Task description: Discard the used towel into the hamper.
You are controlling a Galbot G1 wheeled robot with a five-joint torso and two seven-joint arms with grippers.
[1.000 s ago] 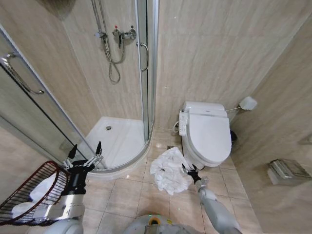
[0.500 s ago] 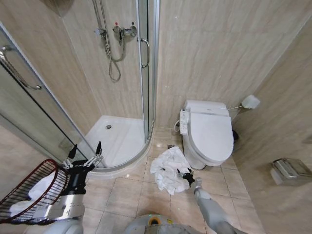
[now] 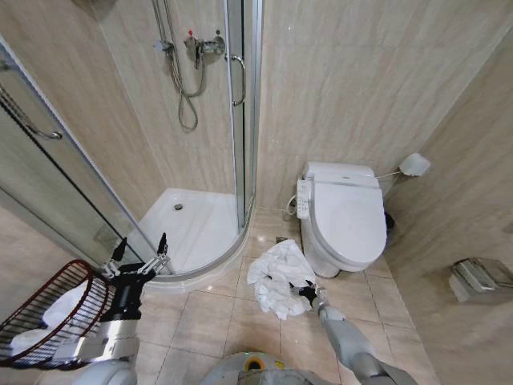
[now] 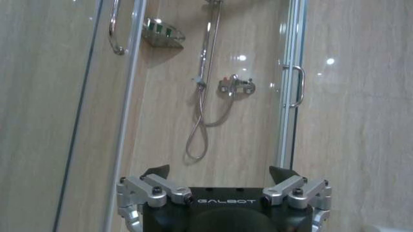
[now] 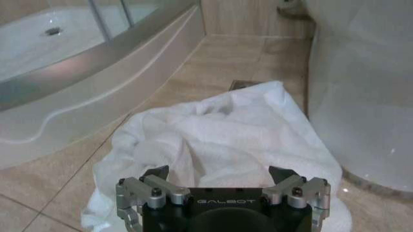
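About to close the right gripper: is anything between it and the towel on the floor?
Nothing visible. The right gripper hangs open directly over the crumpled white towel, between the shower tray and the toilet; only towel lies between its fingers.

Black tool [image 5: 219, 175] bodies marked GALBOT, silver screwed finger brackets, black tips; grey arm [image 3: 346, 346] shells.
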